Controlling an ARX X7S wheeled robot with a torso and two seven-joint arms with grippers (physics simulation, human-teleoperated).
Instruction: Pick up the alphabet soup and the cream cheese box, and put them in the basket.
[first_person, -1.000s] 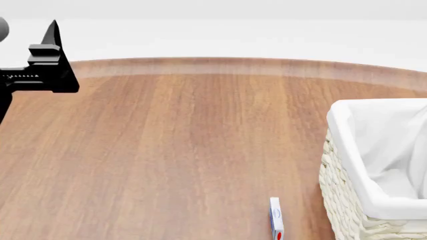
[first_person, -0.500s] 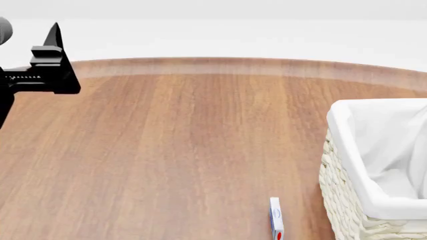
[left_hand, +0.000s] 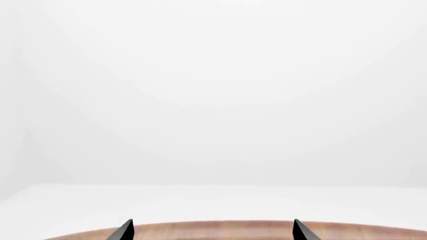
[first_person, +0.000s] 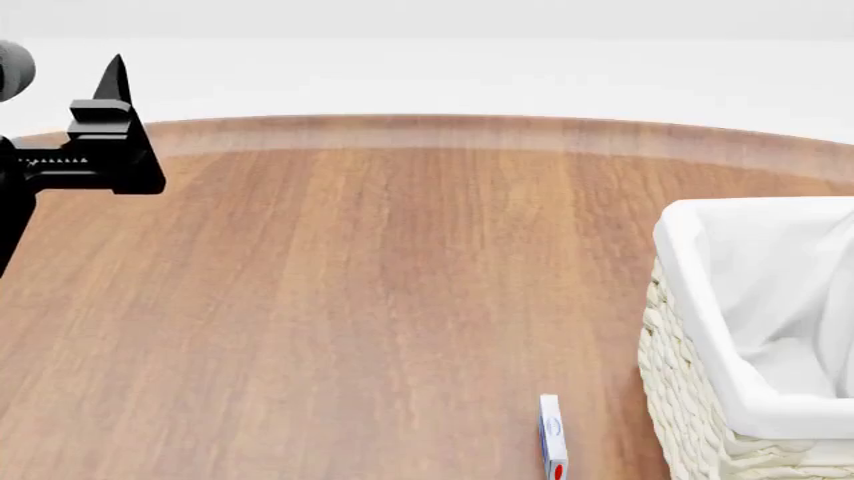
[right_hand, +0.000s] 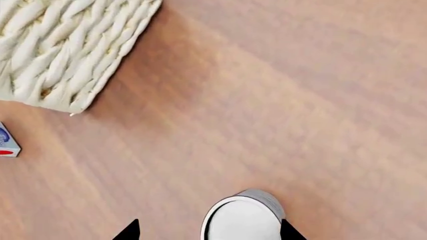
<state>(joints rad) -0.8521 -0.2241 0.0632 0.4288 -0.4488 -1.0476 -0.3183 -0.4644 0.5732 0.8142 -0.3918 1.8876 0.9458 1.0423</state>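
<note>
Left gripper (first_person: 114, 110) raised at the far left, fingertips apart (open); right gripper (right_hand: 208, 231) likewise spread, pointing down.

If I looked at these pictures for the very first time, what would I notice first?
Probably the big cream-white woven basket with its white cloth lining, sitting at the right edge of the wooden table. Next, the black left end effector raised at the far left of the head view. Then the tiny cream cheese box, standing on the table just left of the basket, near the front.
</note>
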